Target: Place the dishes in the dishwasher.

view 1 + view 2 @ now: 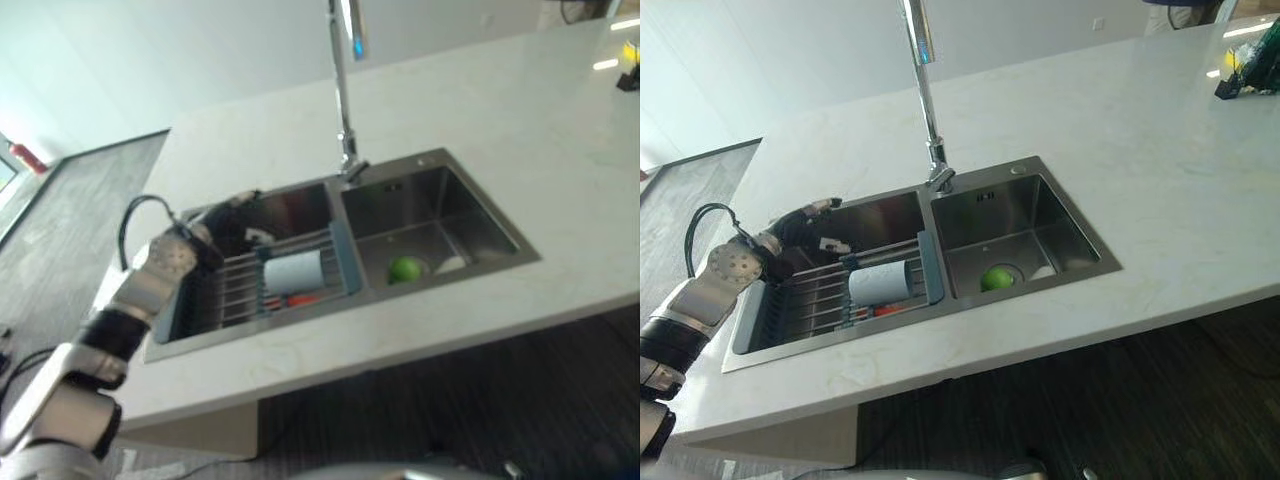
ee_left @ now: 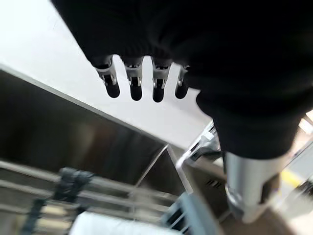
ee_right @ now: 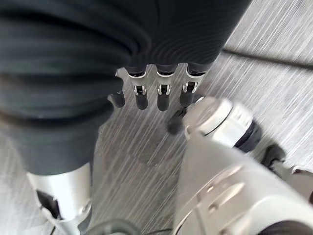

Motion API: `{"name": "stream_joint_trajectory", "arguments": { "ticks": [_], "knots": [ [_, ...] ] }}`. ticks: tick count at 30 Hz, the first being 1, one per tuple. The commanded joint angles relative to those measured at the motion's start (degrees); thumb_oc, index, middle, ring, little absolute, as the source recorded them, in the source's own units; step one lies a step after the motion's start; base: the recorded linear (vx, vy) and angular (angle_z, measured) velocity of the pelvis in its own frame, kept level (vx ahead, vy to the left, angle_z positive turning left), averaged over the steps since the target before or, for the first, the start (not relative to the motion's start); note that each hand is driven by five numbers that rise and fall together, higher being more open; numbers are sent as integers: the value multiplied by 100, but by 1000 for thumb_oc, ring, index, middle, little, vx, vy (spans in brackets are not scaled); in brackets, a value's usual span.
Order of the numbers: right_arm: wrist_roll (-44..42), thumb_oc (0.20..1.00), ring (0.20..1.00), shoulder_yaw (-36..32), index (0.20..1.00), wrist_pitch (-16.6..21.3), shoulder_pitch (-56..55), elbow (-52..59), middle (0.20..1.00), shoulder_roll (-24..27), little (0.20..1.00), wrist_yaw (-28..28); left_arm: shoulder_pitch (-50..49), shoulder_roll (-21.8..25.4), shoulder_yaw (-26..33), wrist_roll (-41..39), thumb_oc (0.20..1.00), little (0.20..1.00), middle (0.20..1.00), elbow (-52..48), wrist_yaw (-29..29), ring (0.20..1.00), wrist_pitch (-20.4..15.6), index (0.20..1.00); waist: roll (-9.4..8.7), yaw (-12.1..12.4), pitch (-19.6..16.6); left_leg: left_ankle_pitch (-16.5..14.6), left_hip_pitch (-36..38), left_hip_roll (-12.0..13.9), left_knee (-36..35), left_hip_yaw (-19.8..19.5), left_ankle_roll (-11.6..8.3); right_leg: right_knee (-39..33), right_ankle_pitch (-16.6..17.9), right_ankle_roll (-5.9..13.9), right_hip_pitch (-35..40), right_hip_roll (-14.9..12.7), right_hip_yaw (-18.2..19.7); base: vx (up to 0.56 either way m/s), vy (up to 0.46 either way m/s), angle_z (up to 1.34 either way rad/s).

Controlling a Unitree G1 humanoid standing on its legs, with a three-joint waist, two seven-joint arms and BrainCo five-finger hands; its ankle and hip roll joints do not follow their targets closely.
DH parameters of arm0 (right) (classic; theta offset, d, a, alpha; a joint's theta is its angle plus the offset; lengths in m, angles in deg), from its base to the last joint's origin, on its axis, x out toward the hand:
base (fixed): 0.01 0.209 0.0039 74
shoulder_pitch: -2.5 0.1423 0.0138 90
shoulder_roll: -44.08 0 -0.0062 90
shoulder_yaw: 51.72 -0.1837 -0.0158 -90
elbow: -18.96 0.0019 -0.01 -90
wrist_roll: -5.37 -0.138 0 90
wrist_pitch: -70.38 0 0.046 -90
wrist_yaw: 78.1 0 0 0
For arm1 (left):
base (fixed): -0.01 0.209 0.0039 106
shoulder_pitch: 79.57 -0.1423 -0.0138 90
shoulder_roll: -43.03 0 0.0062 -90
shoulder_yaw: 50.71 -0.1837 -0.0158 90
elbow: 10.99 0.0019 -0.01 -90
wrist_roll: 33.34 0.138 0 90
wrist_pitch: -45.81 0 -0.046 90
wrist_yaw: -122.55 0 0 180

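Observation:
A white cup lies on its side on a wire rack across the left basin of a steel sink. Under the cup's front edge lies an orange utensil. My left hand hovers over the rack's far left part, just left of the cup, open and holding nothing. The left wrist view shows its fingers against the white counter behind the basin, with the cup below them. In the right basin sit a green round item and a white dish. My right hand hangs open over the floor.
A tall faucet rises behind the divider between the two basins. The sink is set in a white stone counter, whose front edge runs below the sink. A small yellow and black object stands at the counter's far right.

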Motion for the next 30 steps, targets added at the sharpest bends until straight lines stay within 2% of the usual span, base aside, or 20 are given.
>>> {"name": "stream_joint_trajectory", "arguments": {
  "ticks": [1,6,10,18,30],
  "knots": [
    [-171,1000,1000,-45,1000,232,264,-146,1000,49,1000,220,886,350,214,369,1000,1000,1000,276,148,1000,-124,1000,-150,-110,166,-800,227,-46,408,-96,91,319,-264,288,-83,-204,-408,40,2,-9],
    [-147,1000,1000,-140,1000,410,244,-197,1000,107,1000,184,930,373,5,282,1000,1000,1000,415,233,1000,-312,1000,-101,-169,165,-827,245,-62,392,-38,94,319,-241,317,-115,-230,-362,46,3,0],
    [-18,1000,1000,-254,1000,448,233,-255,1000,155,1000,261,712,191,12,299,1000,1000,1000,241,419,1000,-277,1000,-81,-177,173,-838,263,-78,364,-23,93,312,-217,337,-136,-247,-354,0,0,0],
    [105,1000,1000,-218,1000,499,222,-218,1000,101,1000,300,180,-175,97,397,1000,1000,1000,37,386,1000,-381,1000,-84,-176,146,-874,284,-123,342,-15,136,306,-190,355,-158,-272,-296,57,-10,0],
    [261,1000,1000,-287,1000,573,84,-205,1000,140,1000,273,-125,-392,115,371,1000,1000,1000,-2,485,1000,-234,1000,-76,-256,200,-928,310,-185,351,22,186,307,-170,394,-180,-299,-177,29,5,-6]
  ]
}}
